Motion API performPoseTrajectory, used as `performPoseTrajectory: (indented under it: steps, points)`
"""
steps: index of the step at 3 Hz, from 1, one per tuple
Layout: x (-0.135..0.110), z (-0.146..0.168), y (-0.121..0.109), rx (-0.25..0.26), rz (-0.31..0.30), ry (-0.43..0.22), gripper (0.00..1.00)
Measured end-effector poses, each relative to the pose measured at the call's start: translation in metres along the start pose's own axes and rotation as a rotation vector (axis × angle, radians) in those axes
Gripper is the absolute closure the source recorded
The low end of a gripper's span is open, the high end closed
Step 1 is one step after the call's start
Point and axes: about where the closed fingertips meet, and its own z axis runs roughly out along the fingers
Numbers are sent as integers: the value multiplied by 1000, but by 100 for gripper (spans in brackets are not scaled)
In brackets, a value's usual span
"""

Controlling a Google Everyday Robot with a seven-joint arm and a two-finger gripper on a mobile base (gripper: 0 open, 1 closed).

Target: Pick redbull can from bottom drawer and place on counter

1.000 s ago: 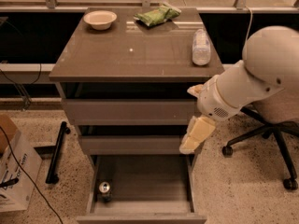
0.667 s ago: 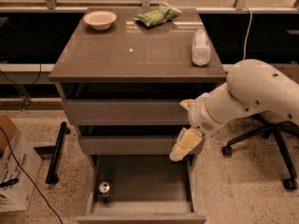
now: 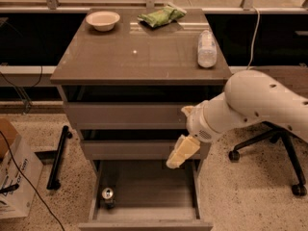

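The redbull can (image 3: 107, 194) stands upright in the front left corner of the open bottom drawer (image 3: 144, 214), its shiny top showing. My gripper (image 3: 179, 154) hangs over the drawer's back right part, in front of the middle drawer front, well right of and above the can. The white arm reaches in from the right. The counter (image 3: 139, 52) is the glossy grey-brown top of the cabinet.
On the counter stand a beige bowl (image 3: 102, 20) at back left, a green snack bag (image 3: 162, 15) at the back, and a clear plastic bottle (image 3: 207, 48) lying at right. An office chair base (image 3: 274, 153) stands right of the cabinet, a cardboard box (image 3: 12, 177) at left.
My arm has swung left and lower, bringing the gripper from the cabinet's right edge to over the open drawer. The can has not moved.
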Motion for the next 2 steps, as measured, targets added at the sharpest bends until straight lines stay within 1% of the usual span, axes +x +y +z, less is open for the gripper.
performPoseTrajectory:
  steps: [1,2]
  points:
    - [-8,41,12,-21,46,-65,0]
    - [-11,89,23,-79,96,-152,0]
